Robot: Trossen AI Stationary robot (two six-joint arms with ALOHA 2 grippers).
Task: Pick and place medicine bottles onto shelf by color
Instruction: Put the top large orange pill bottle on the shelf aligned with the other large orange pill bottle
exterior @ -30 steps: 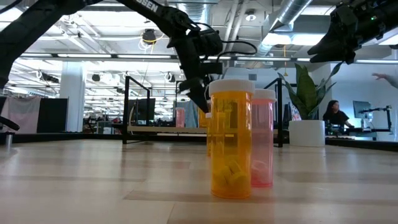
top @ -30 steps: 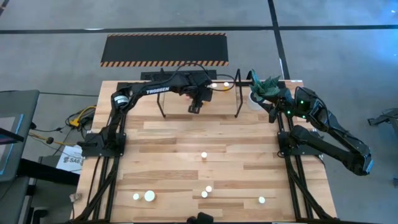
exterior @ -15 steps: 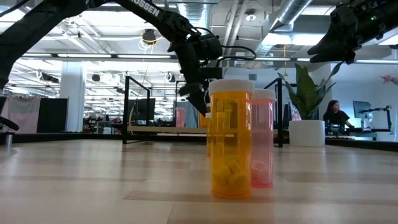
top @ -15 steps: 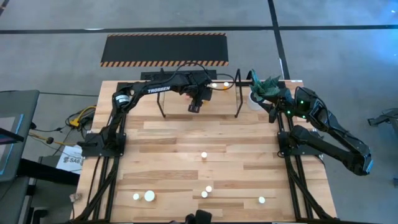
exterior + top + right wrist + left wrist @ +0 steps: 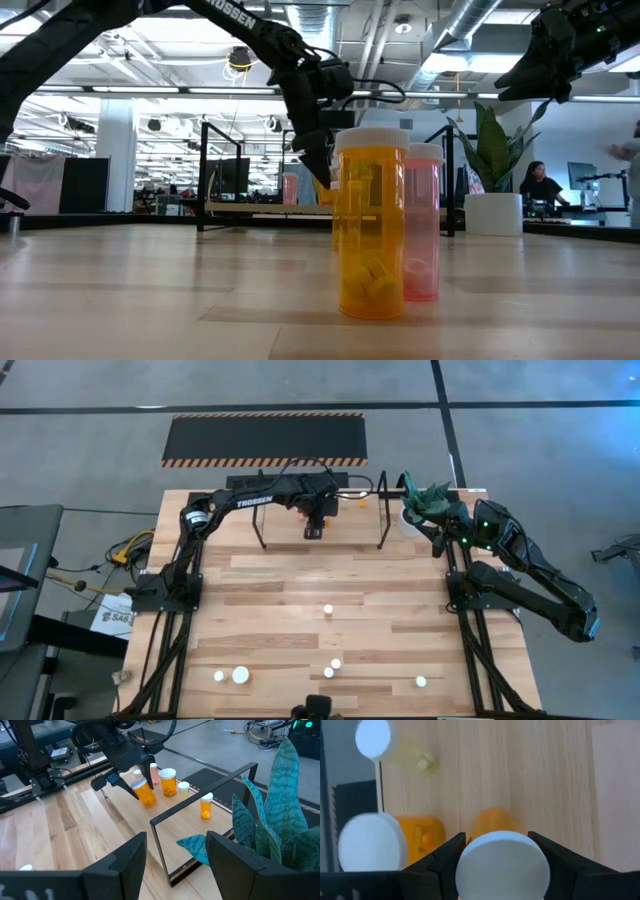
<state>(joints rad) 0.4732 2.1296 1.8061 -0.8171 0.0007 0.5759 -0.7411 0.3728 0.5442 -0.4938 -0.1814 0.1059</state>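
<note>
Placing this orange bottle point(image 5: 145, 793) well means, by my judgement, lowering it straight onto the bare strip of the shelf point(image 5: 192, 827), letting the base settle flat before the jaws part, and keeping it close to the other orange bottle point(image 5: 168, 782) rather than the pink bottle point(image 5: 152, 773), so the colours stay grouped. The left gripper point(image 5: 131, 784) is clamped on the orange bottle, its two dark fingers pressing either side just under the white cap, as the left wrist view shows with the cap low and central between them. In the high view the left arm reaches from the left of the frame across to the upper centre, over the shelf, its wrist bent downward. Care is needed not to knock the neighbours on the board: the pale bottle point(image 5: 183, 789) and a small orange bottle point(image 5: 206, 806) stand toward the right of the group. The right gripper point(image 5: 175, 862) waits with jaws apart at the upper right of the high view, beside the potted plant point(image 5: 428, 500). More bottles remain on the table point(image 5: 400, 590), with white caps scattered across the lower half of that frame.
</note>
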